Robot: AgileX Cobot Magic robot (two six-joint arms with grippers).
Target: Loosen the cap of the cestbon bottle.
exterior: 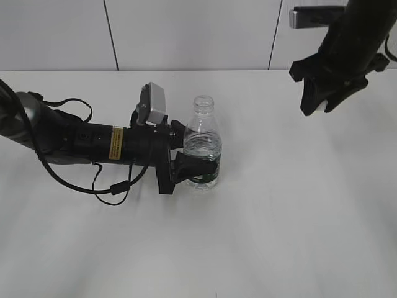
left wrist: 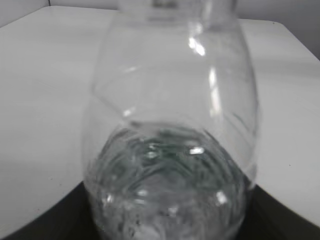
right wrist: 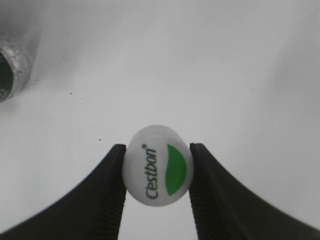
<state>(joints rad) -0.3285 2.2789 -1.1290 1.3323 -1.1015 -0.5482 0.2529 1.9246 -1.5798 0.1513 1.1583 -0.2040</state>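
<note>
We see the right gripper point(right wrist: 157, 172) with jaws clamped on the cap point(right wrist: 157, 165), one ribbed black pad touching each side. The cap is white, green leaf mark and "Cestbon" print facing the right wrist camera, and it is off the bottle, held in the air above the counter point(right wrist: 225, 75). In the exterior view the right gripper point(exterior: 316, 102) hangs high at the upper right, well apart from the bottle; the cap itself is too hidden there to pick out.

The left gripper point(exterior: 189, 164) has its jaws closed around the lower body of the cestbon bottle point(exterior: 201, 139), at the dark green label band. The bottle stands upright on the white counter point(exterior: 279, 217), neck open, water in the lower half. The left wrist view is filled by the clear bottle point(left wrist: 172, 130), close up and blurred.
</note>
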